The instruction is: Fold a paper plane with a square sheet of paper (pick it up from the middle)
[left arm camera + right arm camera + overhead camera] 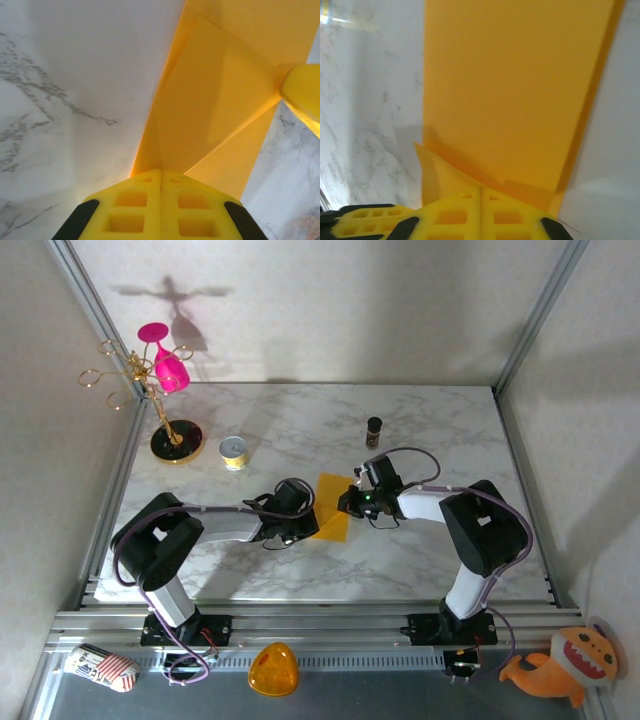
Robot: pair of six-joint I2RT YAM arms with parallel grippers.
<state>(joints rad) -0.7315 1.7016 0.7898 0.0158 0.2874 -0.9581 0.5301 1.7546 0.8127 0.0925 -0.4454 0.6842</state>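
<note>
The square sheet of paper [333, 502] lies partly folded on the marble table [440, 430], near its middle. My left gripper [309, 517] is shut, its fingertips down on the sheet's left edge. In the left wrist view the paper [215, 100] shows a diagonal folded flap running up to the closed left gripper [160, 172]. My right gripper [350, 502] is shut too, tips on the sheet's right edge. In the right wrist view the paper [510, 85] stretches away from the closed right gripper [481, 189], with a lifted flap corner at the left. I cannot tell whether either pinches a layer.
A yellow round tin [233, 452] and a gold rack [165, 400] holding a pink glass stand at the back left. A small dark bottle [373, 431] is behind the paper. An orange dome [272, 670], a striped pouch [100, 666] and a plush toy [560, 665] lie off the table's near edge.
</note>
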